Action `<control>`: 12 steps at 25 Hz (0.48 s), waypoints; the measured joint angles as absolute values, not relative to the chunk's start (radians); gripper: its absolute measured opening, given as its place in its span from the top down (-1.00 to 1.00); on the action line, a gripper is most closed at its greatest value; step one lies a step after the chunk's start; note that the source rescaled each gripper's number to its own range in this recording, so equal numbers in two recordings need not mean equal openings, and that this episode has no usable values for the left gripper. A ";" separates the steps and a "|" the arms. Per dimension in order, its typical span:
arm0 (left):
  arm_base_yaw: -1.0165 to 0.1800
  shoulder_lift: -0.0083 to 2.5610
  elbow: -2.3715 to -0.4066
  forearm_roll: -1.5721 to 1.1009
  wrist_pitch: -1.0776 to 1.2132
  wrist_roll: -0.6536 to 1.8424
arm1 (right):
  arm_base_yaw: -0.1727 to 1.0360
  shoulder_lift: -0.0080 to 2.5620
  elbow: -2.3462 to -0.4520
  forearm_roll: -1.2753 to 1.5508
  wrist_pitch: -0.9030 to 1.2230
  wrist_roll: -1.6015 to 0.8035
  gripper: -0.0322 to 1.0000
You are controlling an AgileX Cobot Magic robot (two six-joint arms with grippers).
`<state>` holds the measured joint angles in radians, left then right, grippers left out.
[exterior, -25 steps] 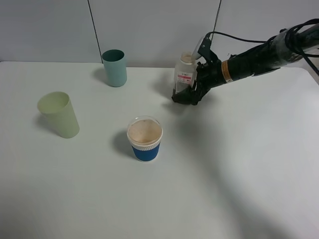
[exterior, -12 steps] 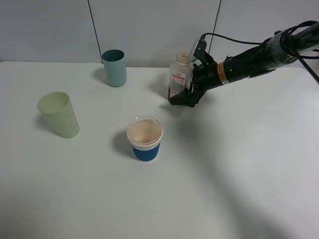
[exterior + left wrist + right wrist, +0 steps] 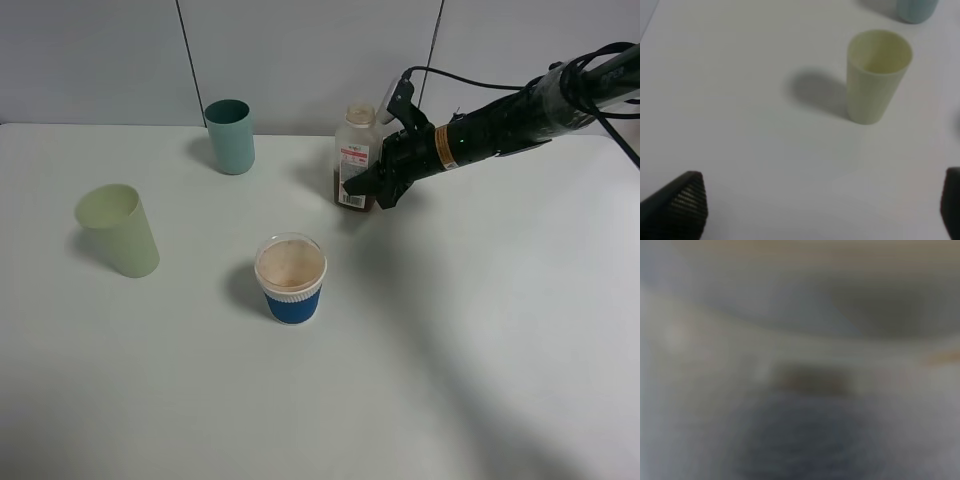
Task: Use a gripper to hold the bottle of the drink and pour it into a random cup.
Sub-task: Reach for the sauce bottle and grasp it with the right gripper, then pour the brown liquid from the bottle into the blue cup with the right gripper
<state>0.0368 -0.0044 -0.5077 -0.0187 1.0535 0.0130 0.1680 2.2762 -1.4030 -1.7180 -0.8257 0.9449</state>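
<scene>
While the right gripper [image 3: 366,187] reached in from the far right, its black fingers were clamped on the lower half of the bottle of the drink [image 3: 355,150]. The bottle stood upright on the table [image 3: 480,340] toward the rear, with brown liquid in its base and its beige cap on. The right wrist view was too blurred to read. Nearer the front, well apart from the bottle, sat the cup [image 3: 291,282] with its blue sleeve. A teal tumbler [image 3: 230,137] stood at the rear, left of the bottle, and a pale yellow-green tumbler [image 3: 119,231] stood farther left. The left gripper [image 3: 817,207] hung above the table near that pale tumbler, its fingers spread wide and holding nothing.
</scene>
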 joint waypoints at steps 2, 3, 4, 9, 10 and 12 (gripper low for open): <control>0.037 -0.004 -0.508 -0.019 1.053 0.013 | 0.168 2.276 -1.403 -1.717 -0.826 0.971 0.89; 0.037 -0.004 -0.508 -0.019 1.053 0.013 | 0.168 2.276 -1.403 -1.715 -0.826 0.983 0.89; 0.037 -0.004 -0.508 -0.019 1.053 0.013 | 0.168 2.276 -1.403 -1.714 -0.826 0.997 0.89; 0.037 -0.004 -0.508 -0.019 1.053 0.013 | 0.168 2.276 -1.403 -1.713 -0.826 1.024 0.89; 0.037 -0.004 -0.508 -0.019 1.053 0.013 | 0.168 2.276 -1.403 -1.713 -0.826 1.024 0.89; 0.037 -0.004 -0.508 -0.019 1.053 0.013 | 0.168 2.273 -1.403 -1.716 -0.826 1.031 0.89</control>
<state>0.0368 -0.0044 -0.5077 -0.0187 1.0535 0.0130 0.1680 2.2727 -1.4030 -1.7163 -0.8257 1.0311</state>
